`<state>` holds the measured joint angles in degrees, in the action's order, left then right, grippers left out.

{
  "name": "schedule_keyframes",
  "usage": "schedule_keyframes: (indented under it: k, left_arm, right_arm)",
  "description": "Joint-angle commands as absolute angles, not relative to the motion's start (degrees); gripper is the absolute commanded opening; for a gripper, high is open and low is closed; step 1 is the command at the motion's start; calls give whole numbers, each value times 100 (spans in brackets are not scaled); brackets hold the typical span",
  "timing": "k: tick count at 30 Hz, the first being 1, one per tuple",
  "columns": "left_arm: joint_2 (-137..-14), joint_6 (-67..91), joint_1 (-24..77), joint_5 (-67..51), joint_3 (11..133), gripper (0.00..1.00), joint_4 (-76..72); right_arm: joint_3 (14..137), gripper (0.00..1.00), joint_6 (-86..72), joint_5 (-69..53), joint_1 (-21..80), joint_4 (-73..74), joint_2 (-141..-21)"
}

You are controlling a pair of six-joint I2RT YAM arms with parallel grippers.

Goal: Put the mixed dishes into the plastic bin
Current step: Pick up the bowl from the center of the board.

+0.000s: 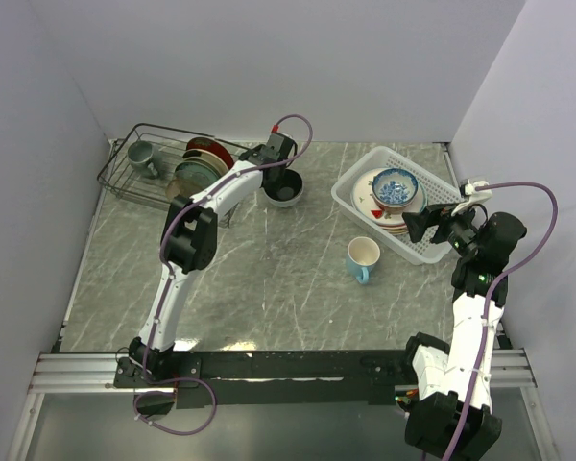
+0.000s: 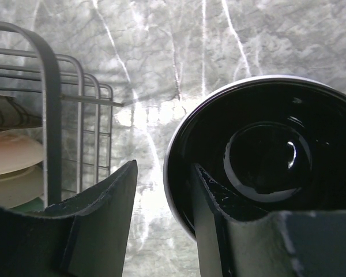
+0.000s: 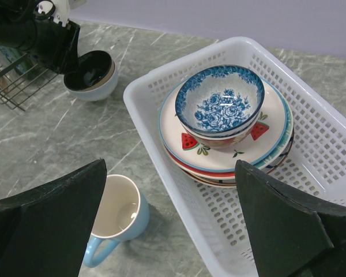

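A cream-and-dark bowl stands on the marble table beside the rack. My left gripper is open and straddles its rim: one finger is inside the bowl, and the other is outside with a gap to the rim. The white plastic bin holds stacked patterned plates with a blue-patterned bowl on top. A light blue mug stands upright just outside the bin's near side. My right gripper hovers wide open and empty above the bin.
A black wire rack at the back left holds a grey-green mug and upright plates. It is close to the left gripper's outer finger. White walls enclose the table on three sides.
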<state>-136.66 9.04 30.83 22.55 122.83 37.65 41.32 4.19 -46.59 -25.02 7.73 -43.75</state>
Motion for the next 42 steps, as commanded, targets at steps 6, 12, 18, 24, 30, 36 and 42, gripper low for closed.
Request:
schedule_keyframes:
  k: [6,12,18,24,30,36,42]
  left_arm:
    - [-13201,668,3059,2786,12428,46,3929]
    - [-13061,598,3076,2918,12428,41,3929]
    - [-12946,527,3102,3032,12384,37,3911]
    - [-12946,519,3103,2997,12340,22,3920]
    - [-12938,589,3111,2918,12366,35,3955]
    - [-12920,747,3111,2611,12401,46,3972]
    - [-13157,835,3111,2426,12410,46,3999]
  right_arm:
    - [4280,100,492,-4623,-2522,624,-4342]
    - [4289,100,492,-4623,-2522,624,-4342]
    - [4289,100,492,-4623,-2523,624,-4333]
    - [4307,100,519,-4597,-2522,650,-4324]
    - [4307,100,527,-4597,-2522,650,-4324]
    - [4307,100,519,-4606,-2522,642,-4333]
    - [4298,100,527,-4597,-2522,650,-4333]
